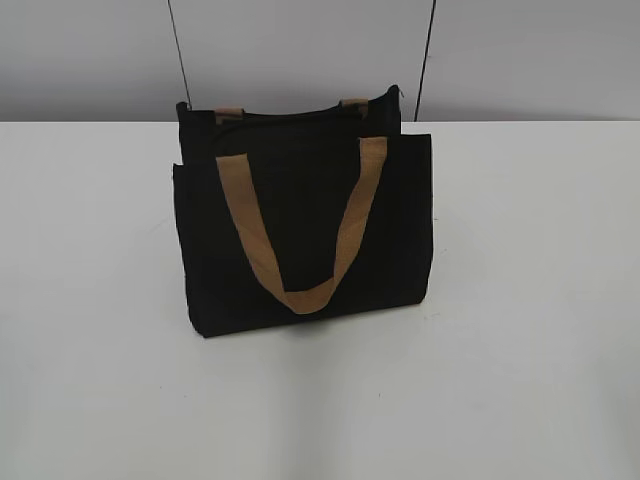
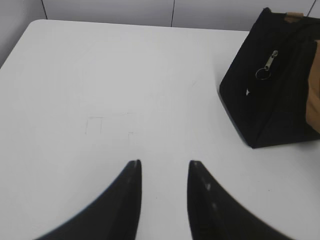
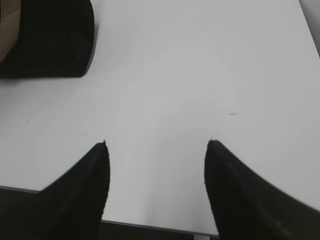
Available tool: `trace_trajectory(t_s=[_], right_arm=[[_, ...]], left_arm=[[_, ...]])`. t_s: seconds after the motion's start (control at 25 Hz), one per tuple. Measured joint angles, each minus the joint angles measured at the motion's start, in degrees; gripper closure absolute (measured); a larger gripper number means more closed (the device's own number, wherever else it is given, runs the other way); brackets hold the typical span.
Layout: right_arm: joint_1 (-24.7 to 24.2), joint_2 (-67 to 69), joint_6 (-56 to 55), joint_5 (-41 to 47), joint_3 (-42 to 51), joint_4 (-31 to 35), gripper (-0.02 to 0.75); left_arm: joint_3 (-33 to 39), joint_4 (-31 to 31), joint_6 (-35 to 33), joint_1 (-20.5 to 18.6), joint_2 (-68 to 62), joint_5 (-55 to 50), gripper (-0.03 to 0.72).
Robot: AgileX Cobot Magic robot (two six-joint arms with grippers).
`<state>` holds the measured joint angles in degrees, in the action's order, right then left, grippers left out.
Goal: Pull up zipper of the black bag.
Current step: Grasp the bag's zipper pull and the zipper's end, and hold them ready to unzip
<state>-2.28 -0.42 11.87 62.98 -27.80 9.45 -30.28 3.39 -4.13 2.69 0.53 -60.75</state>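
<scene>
The black bag (image 1: pixel 300 225) stands upright in the middle of the white table, its tan handle loop (image 1: pixel 300 230) hanging down the front. In the left wrist view the bag (image 2: pixel 270 100) is at the upper right, and the small silver-grey zipper pull with a ring (image 2: pixel 267 65) hangs on its side. My left gripper (image 2: pixel 164 162) is open and empty over bare table, well left of the bag. In the right wrist view a corner of the bag (image 3: pixel 50 40) shows at the top left. My right gripper (image 3: pixel 157 142) is open and empty near the table's front edge. Neither gripper shows in the exterior view.
The white table (image 1: pixel 520 350) ends at a grey wall behind the bag. Two thin dark cables (image 1: pixel 178 45) run up that wall. The table's front edge (image 3: pixel 150 225) lies just under my right gripper.
</scene>
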Motion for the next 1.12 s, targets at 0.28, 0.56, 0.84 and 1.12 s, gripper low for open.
trace_trajectory(t_s=[0.28, 0.56, 0.84, 1.12], right_arm=[[0.00, 0.00, 0.00, 0.00, 0.00, 0.00, 0.271], [0.00, 0.00, 0.00, 0.00, 0.00, 0.00, 0.271], [0.00, 0.00, 0.00, 0.00, 0.00, 0.00, 0.271], [0.00, 0.00, 0.00, 0.00, 0.00, 0.00, 0.271]], left_arm=[[0.00, 0.00, 0.00, 0.00, 0.00, 0.00, 0.449], [0.00, 0.00, 0.00, 0.00, 0.00, 0.00, 0.449], [0.00, -1.45, 0.00, 0.00, 0.00, 0.00, 0.449], [0.00, -1.58, 0.00, 0.00, 0.00, 0.00, 0.449]])
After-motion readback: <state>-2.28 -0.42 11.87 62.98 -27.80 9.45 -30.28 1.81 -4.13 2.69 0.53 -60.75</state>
